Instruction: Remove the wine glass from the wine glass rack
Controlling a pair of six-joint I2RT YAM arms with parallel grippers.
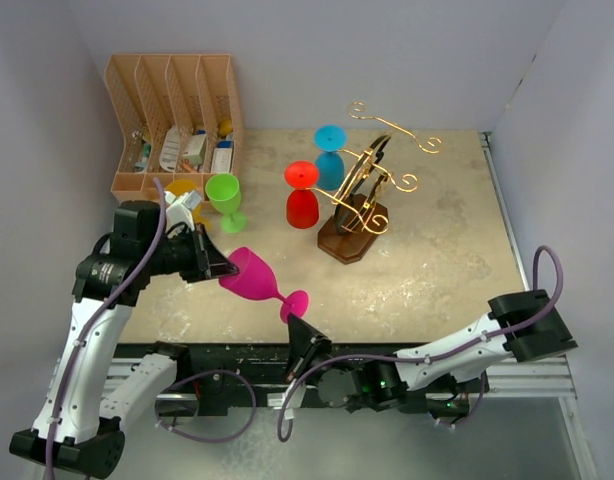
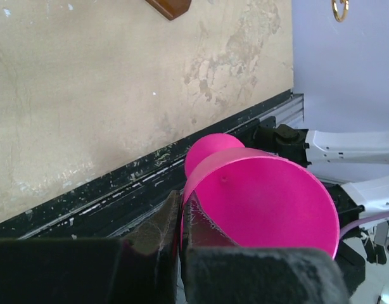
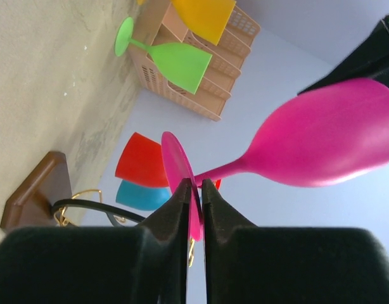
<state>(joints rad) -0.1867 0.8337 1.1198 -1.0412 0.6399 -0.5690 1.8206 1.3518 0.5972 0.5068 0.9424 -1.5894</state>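
A pink wine glass is held tilted above the table's near edge, off the gold wire wine glass rack on its dark wooden base. My left gripper is shut on the rim of the bowl, seen in the left wrist view with the pink bowl. My right gripper is shut on the glass's round foot, seen in the right wrist view with the pink glass. A red glass and a blue glass hang upside down at the rack's left side.
A green glass stands upright left of the rack, with a yellow glass beside it. A tan slotted organizer holding small items stands at the back left. Grey walls close the table on both sides and at the back.
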